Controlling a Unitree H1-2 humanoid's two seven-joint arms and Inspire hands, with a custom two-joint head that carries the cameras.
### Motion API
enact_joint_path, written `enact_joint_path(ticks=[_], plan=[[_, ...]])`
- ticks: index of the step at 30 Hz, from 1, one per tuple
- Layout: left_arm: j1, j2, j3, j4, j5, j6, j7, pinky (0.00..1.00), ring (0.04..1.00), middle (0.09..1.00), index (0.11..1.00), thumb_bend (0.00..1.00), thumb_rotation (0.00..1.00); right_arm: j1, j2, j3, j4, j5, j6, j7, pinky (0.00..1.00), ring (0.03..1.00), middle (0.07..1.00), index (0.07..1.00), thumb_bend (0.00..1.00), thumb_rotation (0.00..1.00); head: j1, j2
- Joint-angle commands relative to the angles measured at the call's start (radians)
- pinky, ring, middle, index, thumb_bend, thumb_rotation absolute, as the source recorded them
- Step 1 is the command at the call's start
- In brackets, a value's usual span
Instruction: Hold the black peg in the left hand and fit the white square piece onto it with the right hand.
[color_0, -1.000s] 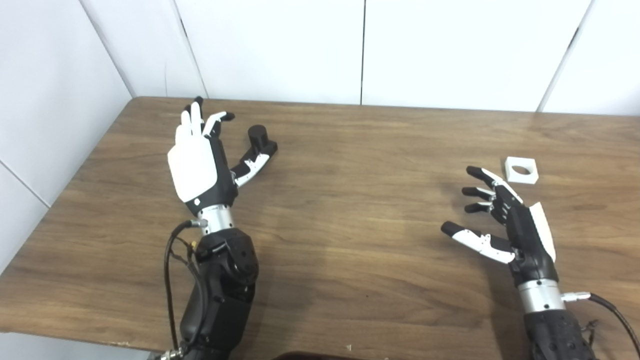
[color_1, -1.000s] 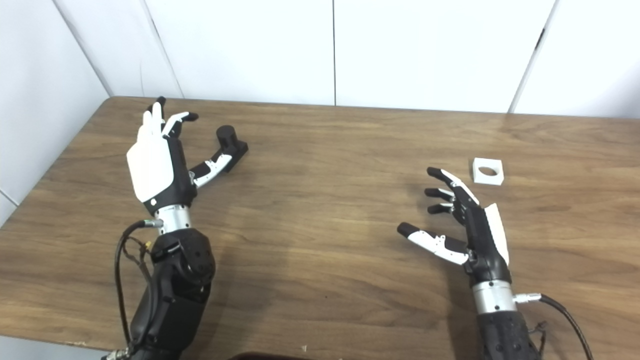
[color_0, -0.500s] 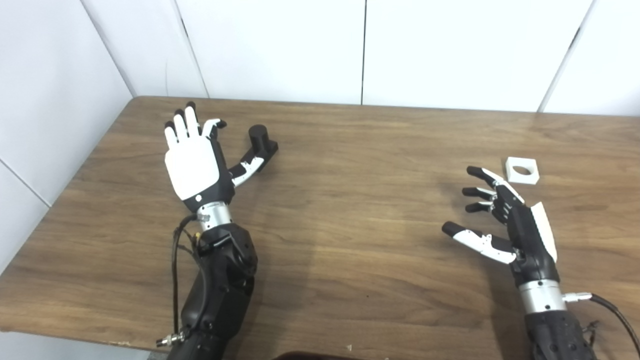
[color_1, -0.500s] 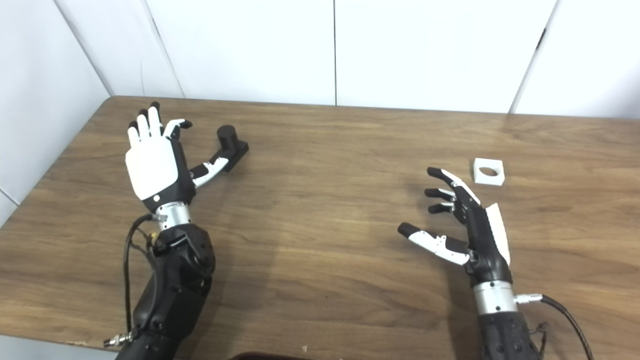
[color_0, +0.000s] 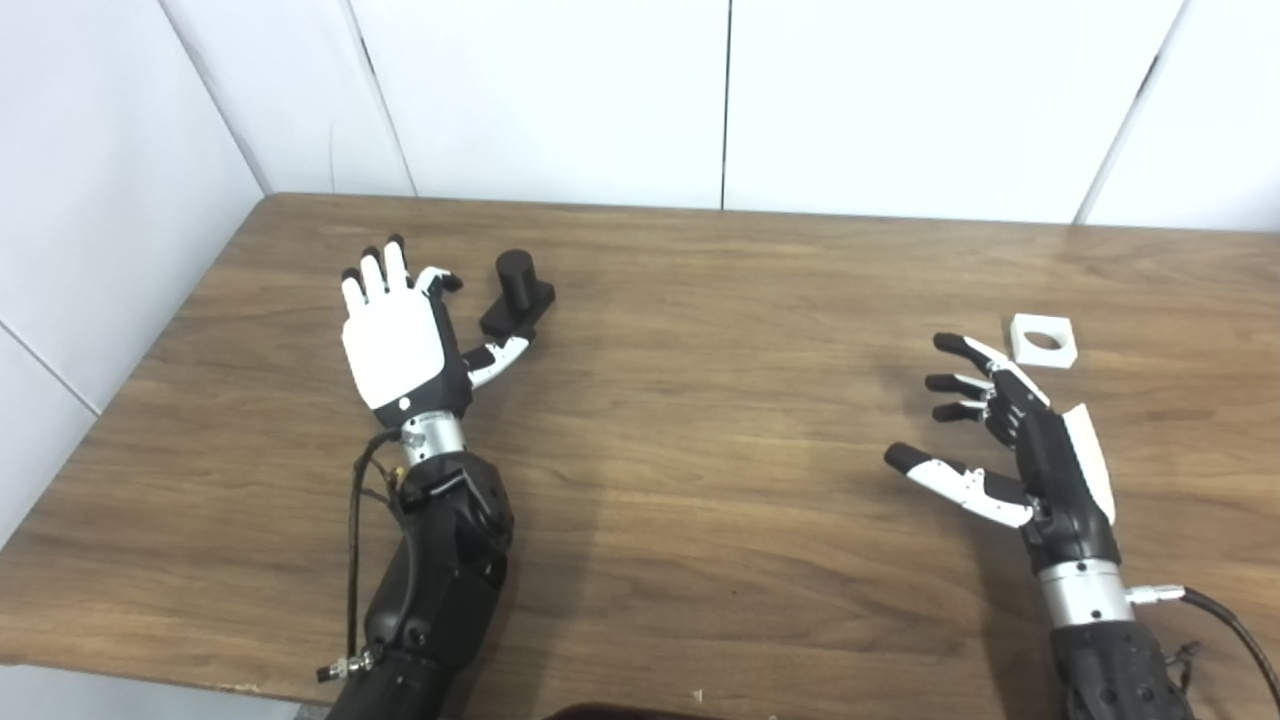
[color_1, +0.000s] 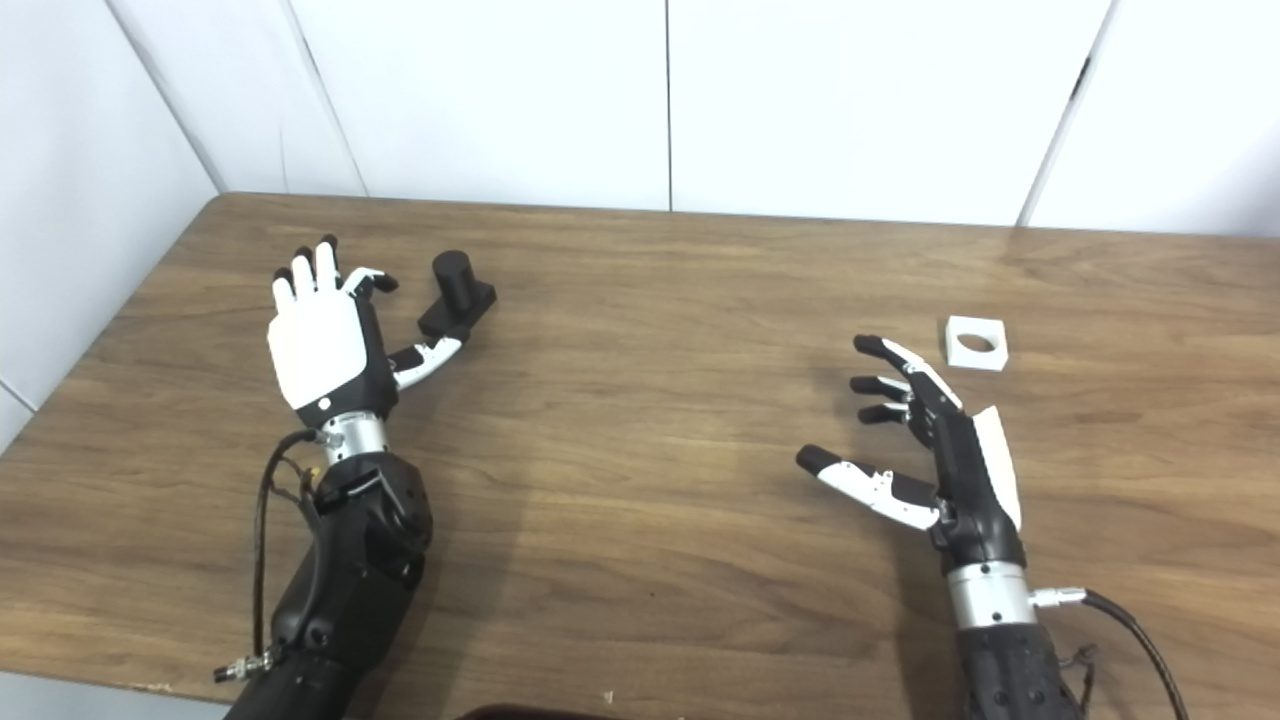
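Black peg (color_0: 517, 290) now stands beside the lowered, spread left hand (color_0: 397, 340); right hand (color_0: 1010, 430) unchanged, open.

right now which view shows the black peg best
The two views are nearly equal. The left eye view is slightly better: the peg sits nearer the picture's middle, upright on its base, just beyond the left hand's thumb. The right eye view shows the same peg, unblocked, further left.

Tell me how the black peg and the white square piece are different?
The black peg is dark, and the white square piece is pale. The peg stands up as a round post on a base, while the square piece lies flat with a round hole. The peg sits beside the left hand; the square piece sits past the right hand. Both rest on the table, unheld.
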Motion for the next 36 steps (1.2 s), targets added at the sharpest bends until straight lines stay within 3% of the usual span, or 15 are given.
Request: enact_joint_path(ticks=[1, 36], plan=[[-0.049, 0.020, -0.005, -0.001, 0.005, -0.006, 0.042, 1.00, 1.000, 0.979, 0.620, 0.90, 0.47, -0.009, -0.037, -0.025, 0.023, -0.023, -0.028, -0.010, 0.63, 0.741, 0.873, 0.800, 0.82, 0.37, 0.001, 0.001], [-0.114, 0.031, -0.045, 0.197, -0.114, -0.003, 0.041, 1.00, 0.966, 0.935, 0.571, 0.94, 0.48, 0.011, -0.014, -0.024, -0.015, -0.061, -0.012, -0.025, 0.64, 0.737, 0.870, 0.781, 0.78, 0.33, -0.025, 0.010]])
